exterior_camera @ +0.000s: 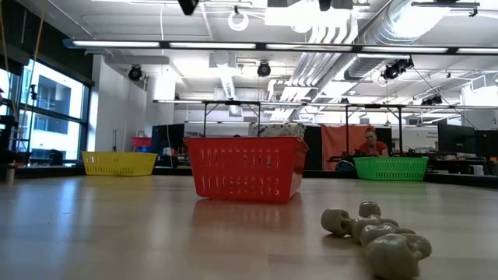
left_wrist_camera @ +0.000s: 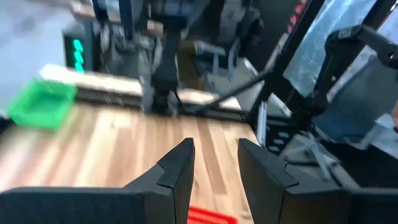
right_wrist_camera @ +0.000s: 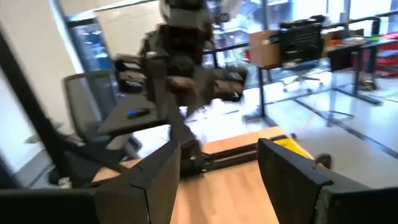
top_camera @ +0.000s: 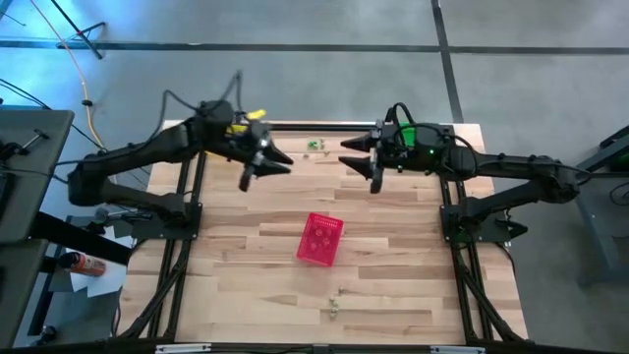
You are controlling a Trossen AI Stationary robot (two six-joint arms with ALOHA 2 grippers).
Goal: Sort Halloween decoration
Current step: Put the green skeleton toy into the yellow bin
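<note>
My left gripper [top_camera: 263, 169] is raised over the far left part of the wooden table [top_camera: 393, 285]. Its fingers [left_wrist_camera: 177, 171] stand apart with a clear gap, and nothing is between them. My right gripper [top_camera: 366, 157] is raised over the far right part, facing the left one. Its fingers [right_wrist_camera: 158, 174] are spread wide and hold nothing.

The pink basket [top_camera: 320, 239] sits near the table's centre, tilted. The green basket [top_camera: 418, 138] lies at the far right edge under my right arm; the yellow basket [top_camera: 246, 122] lies at the far left edge.

Decorations: a small green cluster [top_camera: 314, 146] rests at the far edge between the grippers. Pale bone-shaped trinkets [top_camera: 336, 307] lie near the front edge, well apart from the pink basket.
</note>
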